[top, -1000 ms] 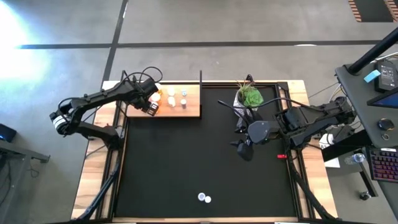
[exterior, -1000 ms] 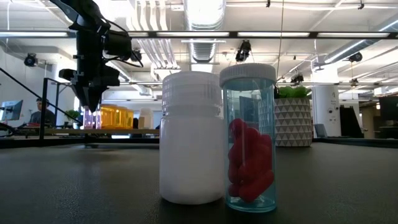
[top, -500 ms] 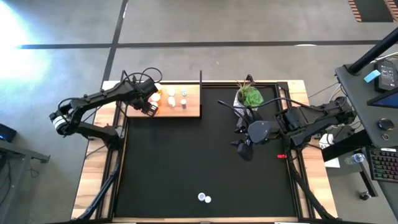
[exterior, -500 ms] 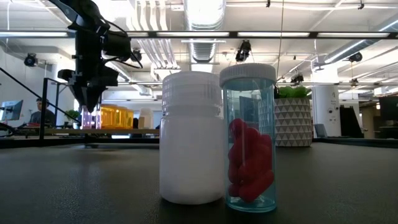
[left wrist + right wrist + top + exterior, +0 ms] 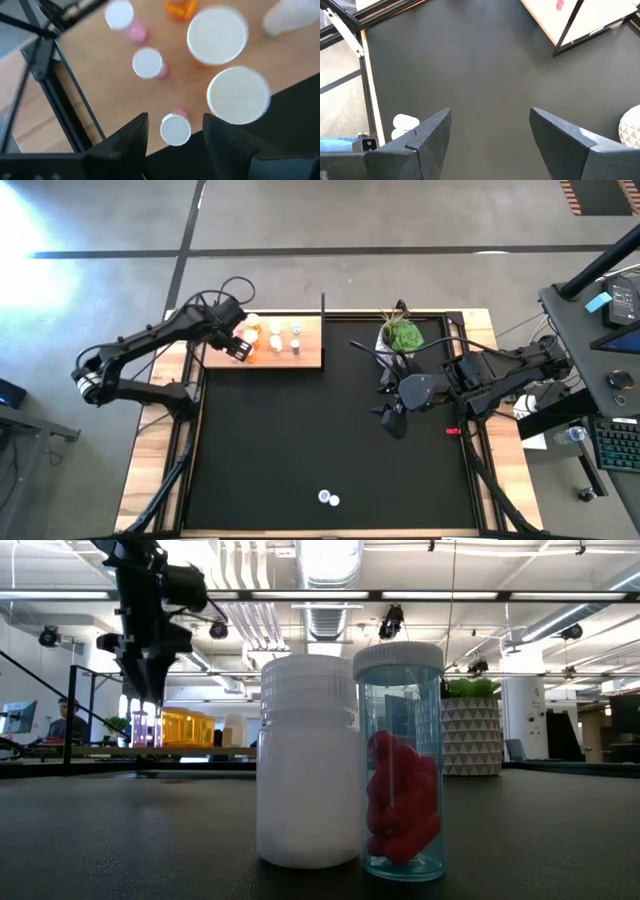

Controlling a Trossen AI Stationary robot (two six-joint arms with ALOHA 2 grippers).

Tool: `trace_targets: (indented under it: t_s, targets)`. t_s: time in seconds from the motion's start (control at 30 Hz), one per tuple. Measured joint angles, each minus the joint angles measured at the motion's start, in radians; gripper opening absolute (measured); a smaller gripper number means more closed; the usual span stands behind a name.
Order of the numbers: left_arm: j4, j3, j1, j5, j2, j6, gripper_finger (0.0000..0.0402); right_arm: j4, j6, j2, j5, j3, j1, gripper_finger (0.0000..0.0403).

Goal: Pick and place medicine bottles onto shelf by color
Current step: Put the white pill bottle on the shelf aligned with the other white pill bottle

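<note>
Wooden shelf (image 5: 290, 352) at the mat's far left corner carries several small bottles (image 5: 275, 337), orange and pink ones among them. Left gripper (image 5: 175, 145) hangs above its near edge, fingers apart, a pink bottle (image 5: 175, 129) standing free between them, it seems. Right gripper (image 5: 490, 135) waits wide open over the black mat (image 5: 300, 440), near the plant (image 5: 402, 335). Two more bottles (image 5: 350, 765) stand at the mat's near edge.
</note>
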Motion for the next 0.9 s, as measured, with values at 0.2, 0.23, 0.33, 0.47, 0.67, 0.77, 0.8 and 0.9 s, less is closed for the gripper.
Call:
trace_targets:
  t_s: [0.2, 0.23, 0.33, 0.47, 0.67, 0.77, 0.8, 0.9]
  targets:
    - [-0.024, 0.082, -0.016, 0.051, -0.065, -0.006, 0.0172, 0.000, 0.042, 0.003, -0.009, 0.000, 0.007, 0.0258]
    - [-0.023, 0.095, -0.022, 0.077, -0.077, -0.014, 0.0172, 0.000, 0.045, 0.004, -0.009, 0.000, 0.013, 0.0257]
    - [-0.019, 0.129, -0.054, 0.148, -0.115, -0.060, 0.0172, 0.011, 0.053, 0.021, -0.009, 0.000, 0.043, 0.0252]
    - [-0.010, 0.149, -0.166, 0.188, -0.154, -0.114, 0.0172, 0.041, 0.053, 0.062, -0.012, 0.000, 0.090, 0.0246]
    - [0.050, 0.162, -0.486, 0.140, -0.167, -0.303, 0.0172, 0.042, 0.047, 0.146, -0.012, 0.000, 0.151, 0.0246]
    - [0.139, 0.162, -0.681, 0.071, -0.143, -0.388, 0.0172, 0.045, 0.056, 0.178, -0.028, 0.000, 0.178, 0.0246]
    - [0.177, 0.162, -0.743, 0.047, -0.130, -0.403, 0.0172, 0.048, 0.060, 0.186, -0.039, 0.000, 0.188, 0.0245]
    - [0.289, 0.164, -0.917, -0.011, -0.074, -0.410, 0.0172, 0.055, 0.094, 0.208, -0.057, 0.000, 0.220, 0.0244]
